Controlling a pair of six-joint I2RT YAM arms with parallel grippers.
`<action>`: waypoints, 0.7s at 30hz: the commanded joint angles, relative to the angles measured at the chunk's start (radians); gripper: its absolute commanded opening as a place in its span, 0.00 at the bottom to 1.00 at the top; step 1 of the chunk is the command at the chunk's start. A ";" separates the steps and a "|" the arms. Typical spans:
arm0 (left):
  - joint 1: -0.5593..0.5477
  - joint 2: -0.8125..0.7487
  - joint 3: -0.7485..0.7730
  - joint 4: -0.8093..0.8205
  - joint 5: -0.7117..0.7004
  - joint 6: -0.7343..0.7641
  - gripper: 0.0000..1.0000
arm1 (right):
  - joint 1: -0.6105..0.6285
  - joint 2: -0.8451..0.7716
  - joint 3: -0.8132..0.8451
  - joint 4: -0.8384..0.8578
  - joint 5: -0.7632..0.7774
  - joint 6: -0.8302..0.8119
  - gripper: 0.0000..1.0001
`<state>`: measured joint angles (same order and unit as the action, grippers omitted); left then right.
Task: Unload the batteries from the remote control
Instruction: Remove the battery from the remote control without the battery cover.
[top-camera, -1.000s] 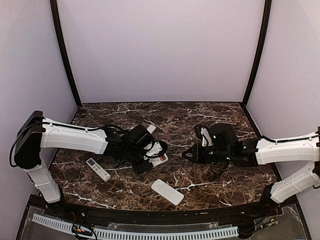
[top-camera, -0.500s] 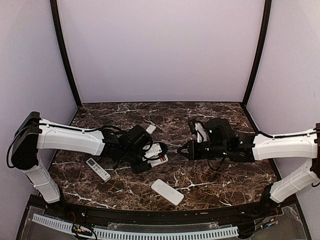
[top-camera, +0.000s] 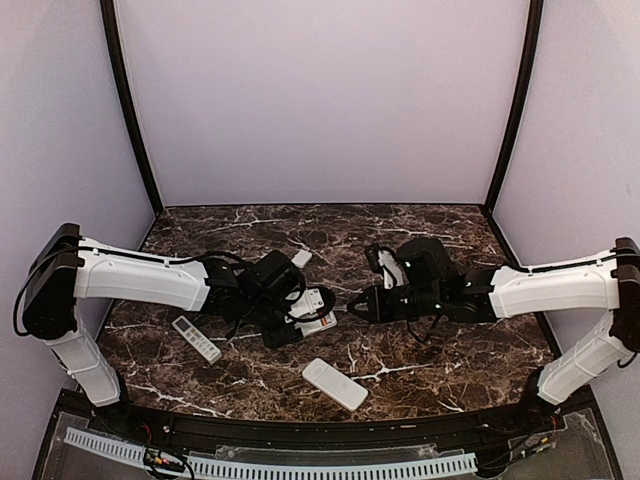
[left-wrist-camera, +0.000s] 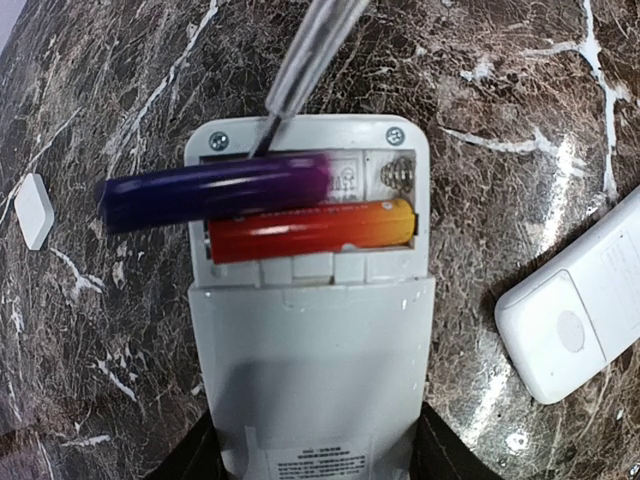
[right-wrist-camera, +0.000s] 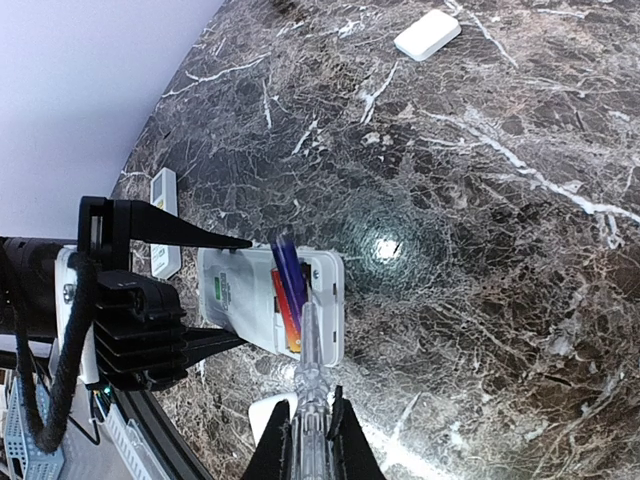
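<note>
A: The right end effector, clamped on a thin clear plastic pry stick, has swung left; its tip now reaches the open battery bay.
B: Meaning?
A: The blue-purple cylindrical battery sits lifted, overhanging the bay's edge, so it looks nearly free. The orange-red battery lies seated. The left end effector grips the white plastic remote control, left of centre on the dark marble bench.

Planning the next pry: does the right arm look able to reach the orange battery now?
Probably yes. The orange battery lies uncovered in the remote, but the lifted purple battery sits between it and the tool in the right gripper, so the tool must pass over.
</note>
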<state>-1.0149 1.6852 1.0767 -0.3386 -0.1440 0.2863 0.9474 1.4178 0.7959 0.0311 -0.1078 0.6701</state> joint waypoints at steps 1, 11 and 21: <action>-0.006 -0.017 -0.003 0.007 0.008 0.010 0.05 | -0.020 0.034 0.008 0.042 -0.074 0.000 0.00; -0.006 -0.005 0.000 0.001 0.003 0.005 0.05 | -0.096 0.101 -0.025 0.146 -0.296 0.019 0.00; -0.005 0.036 0.021 -0.020 0.026 -0.009 0.05 | -0.145 0.121 -0.060 0.259 -0.493 0.033 0.00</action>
<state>-1.0149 1.7088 1.0763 -0.3515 -0.1375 0.2840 0.8089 1.5238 0.7479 0.2028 -0.4717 0.7013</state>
